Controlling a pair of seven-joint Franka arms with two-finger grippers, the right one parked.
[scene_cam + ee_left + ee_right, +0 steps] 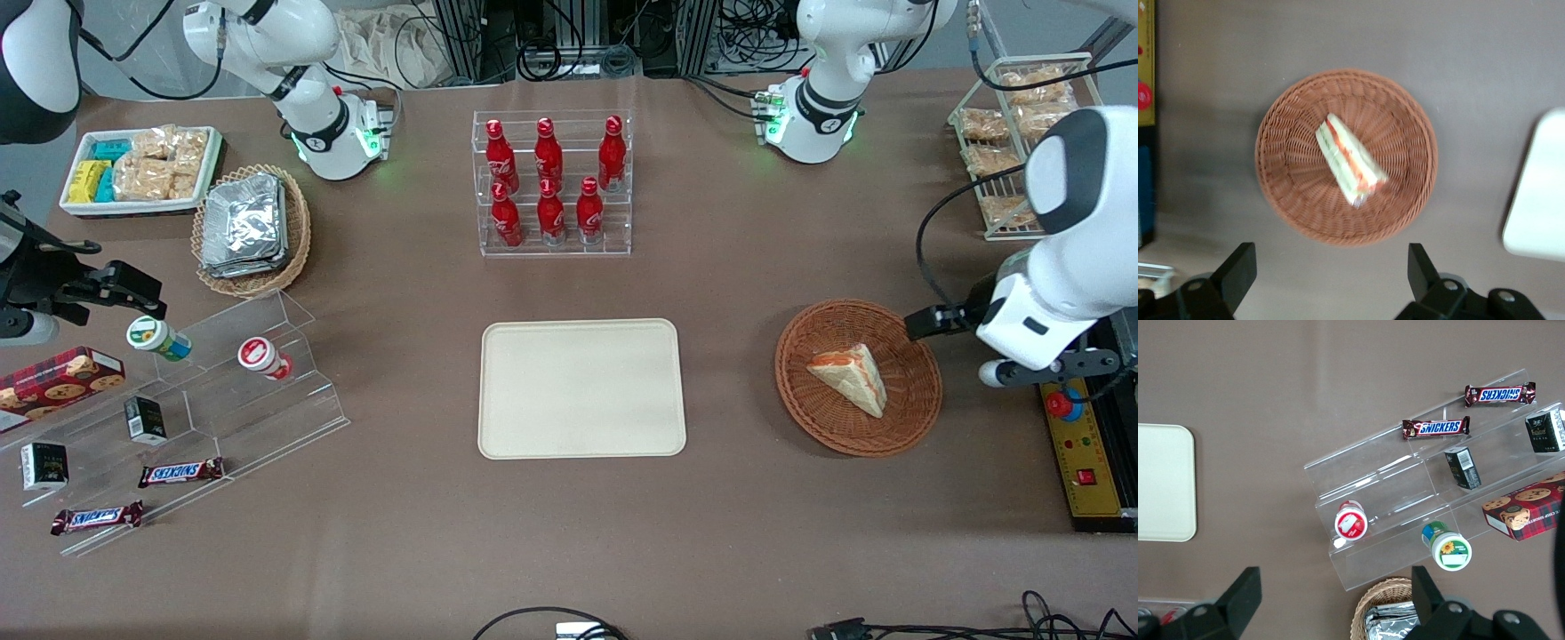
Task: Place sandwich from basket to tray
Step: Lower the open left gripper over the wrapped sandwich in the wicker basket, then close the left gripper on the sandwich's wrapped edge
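Sandwich: one triangular wedge of pale bread with orange-red and green filling along its edge, lying flat in the round reddish-brown wicker basket, roughly at the middle of the weave. Basket: stands on the brown table, toward the working arm's end, well apart from the tray. Tray: cream-beige, rectangular, rounded corners, low rim, nothing on it, placed near the middle of the table and nearer the front camera than the clear rack of red bottles. Claw: seen from the wrist camera with both dark fingers spread wide apart, nothing between them, raised above the table clear of the basket rim and not touching the sandwich; the basket and a corner of the tray show below it. In the front view the working arm's white wrist hangs just beside the basket, above the yellow control box; the dark claw itself can be seen there, sticking out left from the wrist toward the basket. Other stock: a lighter wicker basket of foil packets and a white bin of snacks toward the parked arm's end, plus a clear stepped stand carrying two chocolate bars.
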